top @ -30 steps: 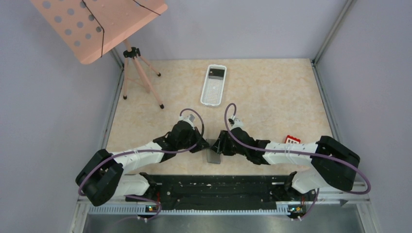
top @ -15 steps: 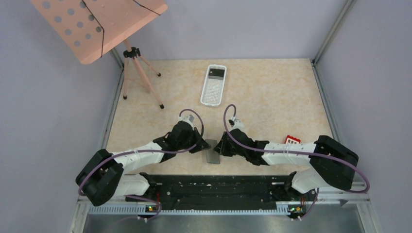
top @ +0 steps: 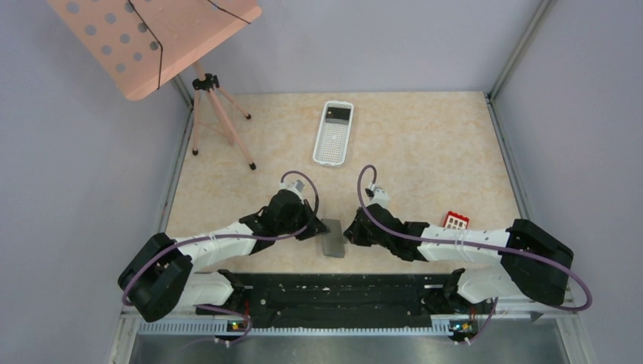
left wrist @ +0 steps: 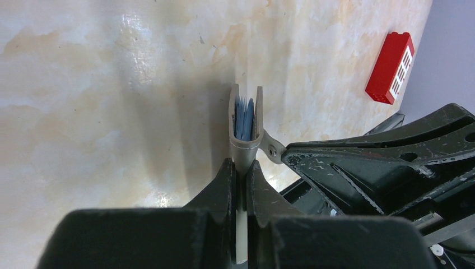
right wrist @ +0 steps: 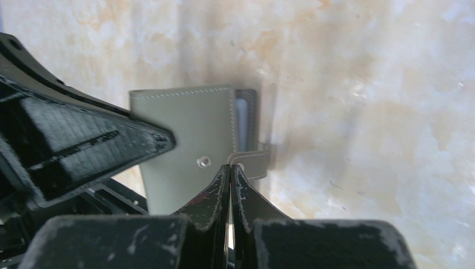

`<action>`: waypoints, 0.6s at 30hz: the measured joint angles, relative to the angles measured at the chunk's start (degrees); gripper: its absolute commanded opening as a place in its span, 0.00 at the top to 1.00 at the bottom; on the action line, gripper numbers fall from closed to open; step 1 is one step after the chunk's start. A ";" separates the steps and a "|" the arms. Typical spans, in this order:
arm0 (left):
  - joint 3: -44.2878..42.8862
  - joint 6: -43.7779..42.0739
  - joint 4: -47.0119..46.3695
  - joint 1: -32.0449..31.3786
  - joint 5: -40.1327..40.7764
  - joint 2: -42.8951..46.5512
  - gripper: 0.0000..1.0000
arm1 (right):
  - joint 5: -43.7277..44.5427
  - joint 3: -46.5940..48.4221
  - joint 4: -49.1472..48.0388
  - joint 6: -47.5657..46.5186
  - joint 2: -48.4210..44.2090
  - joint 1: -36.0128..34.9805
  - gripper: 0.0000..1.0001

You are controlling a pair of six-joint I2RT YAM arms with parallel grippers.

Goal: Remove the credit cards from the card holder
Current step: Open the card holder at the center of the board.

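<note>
My left fingers (left wrist: 227, 175) pinch the flat grey stitched bifold card holder (right wrist: 185, 129) just over the marbled beige bench (top: 425, 152), blue pockets showing. My right fingers (right wrist: 223, 182) are pressed together at its snap tab.

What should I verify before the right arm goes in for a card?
1. Left gripper clamped on the card holder: ok.
2. Snap strap undone: ok, the stud is bare.
3. Holder open enough to reach the blue pockets: not ok, its halves stand only a slit apart.
4. Right gripper ready to pick: not ok, fingers shut at the strap's end; whether they pinch it, cannot tell.
5. Cards left inside: cannot tell.
6. Red block clear of the holder: ok, it lies on the table.
</note>
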State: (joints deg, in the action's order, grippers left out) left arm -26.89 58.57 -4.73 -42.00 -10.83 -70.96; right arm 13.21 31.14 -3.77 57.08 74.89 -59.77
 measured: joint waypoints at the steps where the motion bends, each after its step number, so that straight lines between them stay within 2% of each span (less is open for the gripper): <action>1: 0.00 0.00 0.04 0.00 0.00 0.00 1.00 | 0.31 -0.31 0.52 -0.02 -0.42 -0.02 1.00; 8: -0.48 -0.50 0.85 0.00 0.07 -0.02 1.00 | 1.95 -1.99 2.75 0.07 -2.58 -0.02 1.00; 9: -0.94 -0.94 1.60 0.00 0.26 -0.04 0.97 | 2.27 -2.29 3.10 0.11 -2.99 -0.02 1.00; 11: -2.21 -2.12 3.41 0.00 0.74 -0.13 0.86 | 2.99 -3.06 4.17 0.15 -4.35 -0.02 1.00; 16: -7.08 -5.55 8.59 0.22 3.02 -1.51 0.51 | 4.26 -5.44 6.49 0.52 -9.33 -0.02 1.00; 18: -8.48 -6.80 10.08 0.68 3.72 -2.10 0.42 | 5.09 -6.40 6.99 0.94 -11.72 -0.02 1.00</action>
State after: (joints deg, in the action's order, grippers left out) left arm -35.38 51.77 5.34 -41.32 -7.11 -73.06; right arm 18.31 24.73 3.22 58.02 63.18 -59.79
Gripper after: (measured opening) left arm 0.462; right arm 0.004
